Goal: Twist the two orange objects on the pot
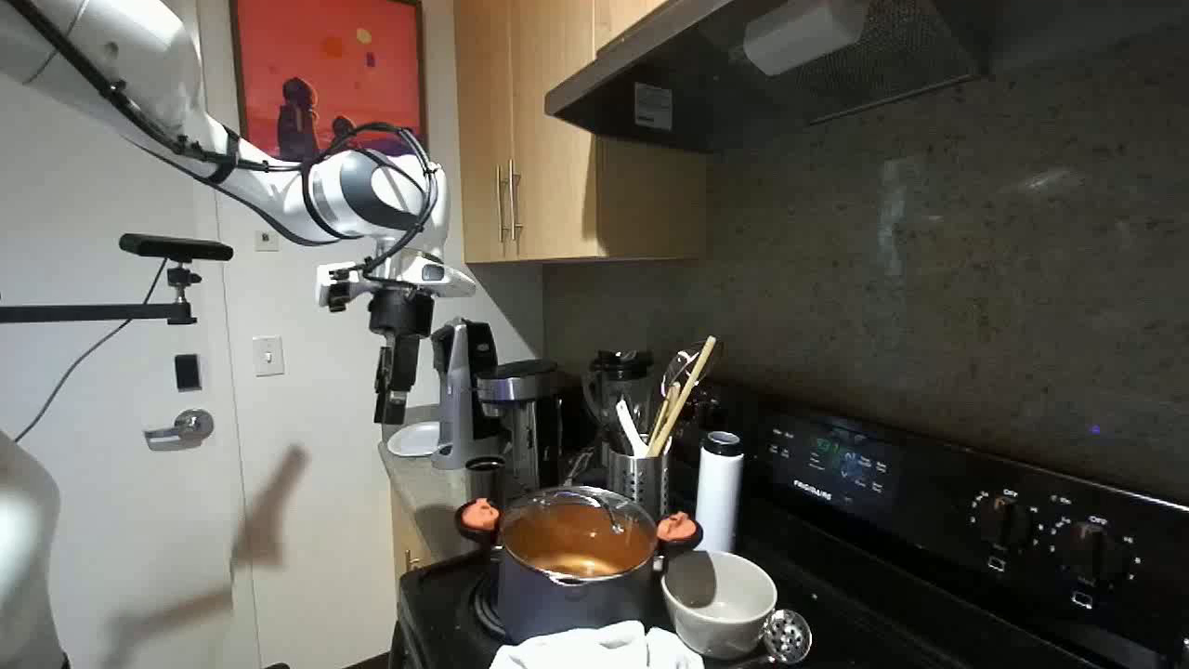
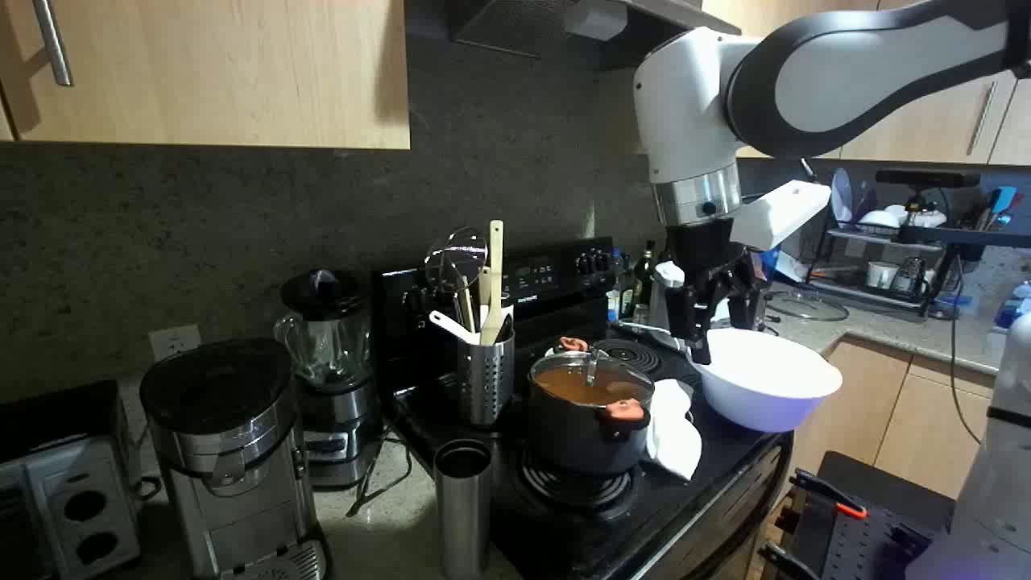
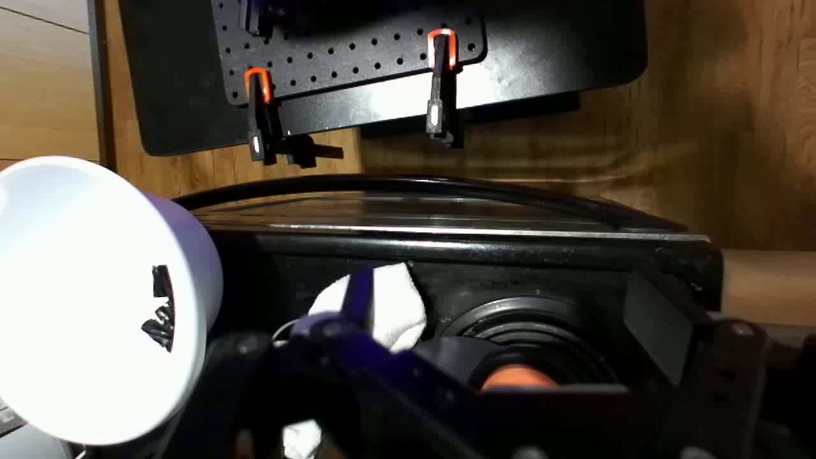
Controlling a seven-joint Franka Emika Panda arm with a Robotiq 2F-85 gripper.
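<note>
One gripper [image 1: 389, 409], jaws wide, is seen in an exterior view, up-left of one orange object [image 1: 480, 514] on the pot [image 1: 576, 604], with a second orange object [image 1: 677, 527] opposite. Each should be centred between the jaws, then turned without side pull.

The arm [image 2: 830, 89] reaches out, claw [image 1: 391, 404] pointing down well above the surface [image 3: 510, 273] near its front edge, fingers [image 2: 687, 316] spread.

Both exterior views share the pot [image 1: 568, 599]; wrist view faces down
</note>
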